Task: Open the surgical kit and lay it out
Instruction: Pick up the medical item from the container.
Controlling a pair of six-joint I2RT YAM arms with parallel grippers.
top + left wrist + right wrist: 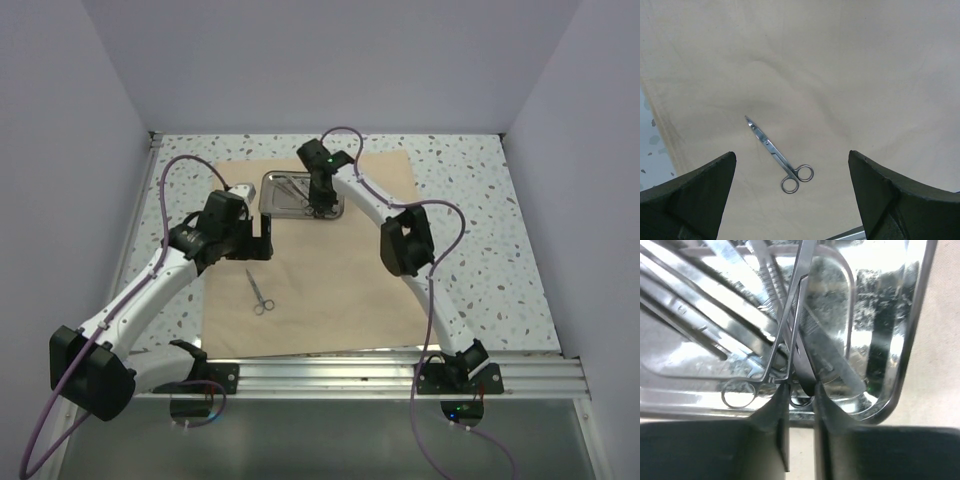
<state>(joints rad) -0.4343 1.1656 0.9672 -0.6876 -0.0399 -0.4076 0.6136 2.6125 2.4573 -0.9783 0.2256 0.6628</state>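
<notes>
The tan cloth wrap (pixel 330 290) lies spread flat on the table. The steel tray (pixel 275 180) sits on its far part. Slim scissors (pixel 259 292) lie on the cloth near its left front, and show in the left wrist view (pixel 774 152). My left gripper (pixel 262 238) is open and empty, above the cloth (pixel 840 75), with the scissors below between its fingers (pixel 700 185). My right gripper (pixel 322 205) reaches down into the tray (pixel 912 315) and is shut (pixel 801 390) on a ring handle of the forceps (pixel 790 305). Tweezers (pixel 705 305) and other instruments lie beside them.
The speckled table top (pixel 480 200) shows around the cloth. An aluminium rail (pixel 380 375) runs along the near edge by the arm bases. Plain walls close in the left, right and back. Purple cables (pixel 175 170) loop above both arms.
</notes>
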